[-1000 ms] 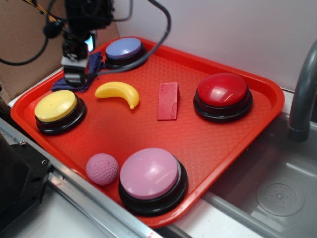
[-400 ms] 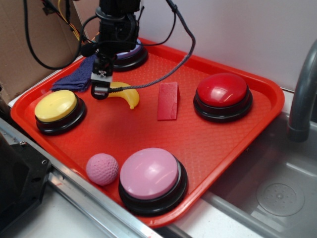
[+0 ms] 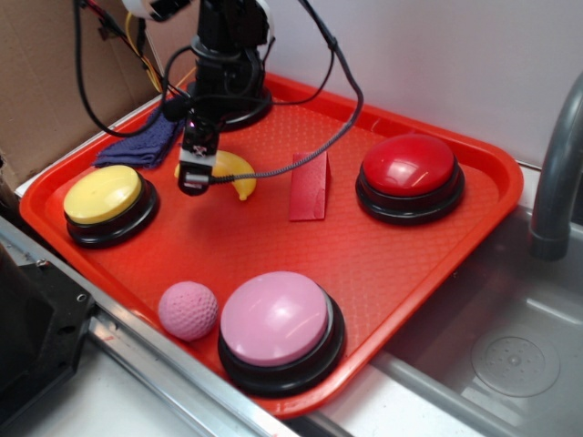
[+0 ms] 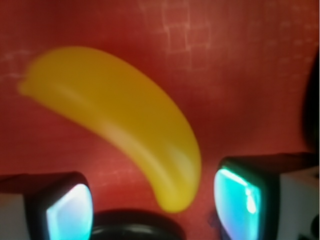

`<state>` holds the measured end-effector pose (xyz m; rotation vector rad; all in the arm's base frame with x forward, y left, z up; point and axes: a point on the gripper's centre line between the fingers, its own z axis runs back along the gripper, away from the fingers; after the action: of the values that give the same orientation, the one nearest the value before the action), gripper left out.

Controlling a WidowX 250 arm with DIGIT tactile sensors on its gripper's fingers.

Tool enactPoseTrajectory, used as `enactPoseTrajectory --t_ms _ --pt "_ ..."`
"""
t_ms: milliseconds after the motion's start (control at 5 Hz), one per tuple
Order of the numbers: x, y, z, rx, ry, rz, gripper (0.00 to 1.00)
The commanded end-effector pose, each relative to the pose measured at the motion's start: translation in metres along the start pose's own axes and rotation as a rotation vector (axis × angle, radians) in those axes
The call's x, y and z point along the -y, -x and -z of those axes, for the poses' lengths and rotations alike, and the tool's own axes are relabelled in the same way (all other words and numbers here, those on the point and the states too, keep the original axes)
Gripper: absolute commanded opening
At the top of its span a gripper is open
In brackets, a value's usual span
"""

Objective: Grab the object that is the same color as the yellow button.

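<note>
A glossy yellow toy banana lies on the red tray, partly hidden by the arm. My gripper hangs just above the banana's left end, jaws open. In the wrist view the banana fills the middle, its near tip lying between my two fingertips without touching either. My gripper holds nothing. The yellow button with its black base stands at the tray's left edge, apart from the gripper.
A red button stands at the back right and a large pink button at the front. A pink ball, a red wedge block and a blue cloth also rest on the tray. A sink lies right.
The arm has swung right from the blue cloth and come down over the banana's left end. The banana and buttons have not moved.
</note>
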<state>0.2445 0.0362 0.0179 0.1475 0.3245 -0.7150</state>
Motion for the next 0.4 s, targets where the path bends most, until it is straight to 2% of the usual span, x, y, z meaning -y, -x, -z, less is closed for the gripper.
enactPoseTrajectory --t_ms 0,200 --pt "-0.0051 0.0016 0.0067 0.050 -0.018 0.009 0.90" --pt "-0.0019 0.0016 0.0079 0.044 -0.028 0.007 0.00"
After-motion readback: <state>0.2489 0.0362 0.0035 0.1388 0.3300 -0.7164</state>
